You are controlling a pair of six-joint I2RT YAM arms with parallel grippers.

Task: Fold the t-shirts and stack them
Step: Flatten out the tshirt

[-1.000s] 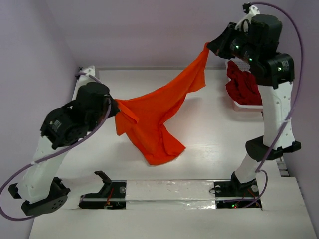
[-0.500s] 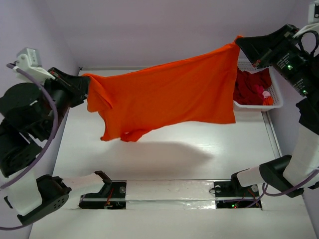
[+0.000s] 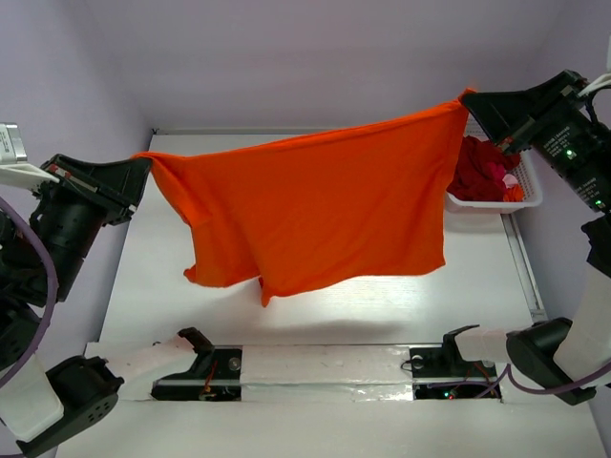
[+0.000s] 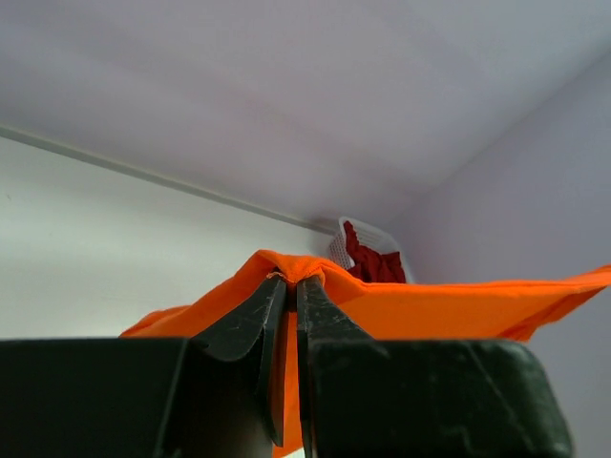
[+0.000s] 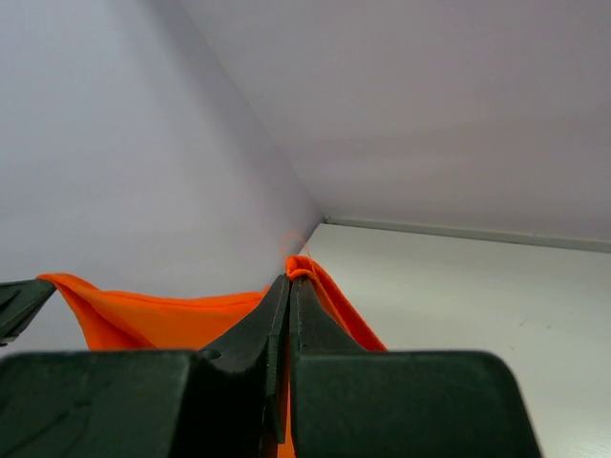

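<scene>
Both ends held | your left pincer (image 3: 141, 170) and right pincer (image 3: 470, 103) each pinch an upper corner of the orange shirt (image 3: 325, 200) | it hangs spread between them over the bench (image 3: 143, 286), likely so you can lay it flat | red shirts (image 3: 474, 170) sit in basket (image 3: 523, 198) below right pincer

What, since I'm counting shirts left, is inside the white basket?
Crumpled dark red fabric with pink and orange bits. The held-up orange t-shirt hides the basket's left end.

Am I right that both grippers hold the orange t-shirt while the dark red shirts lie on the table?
No: the top external view shows the dark red shirts in the white basket. Left gripper and right gripper do hold the orange t-shirt.
</scene>
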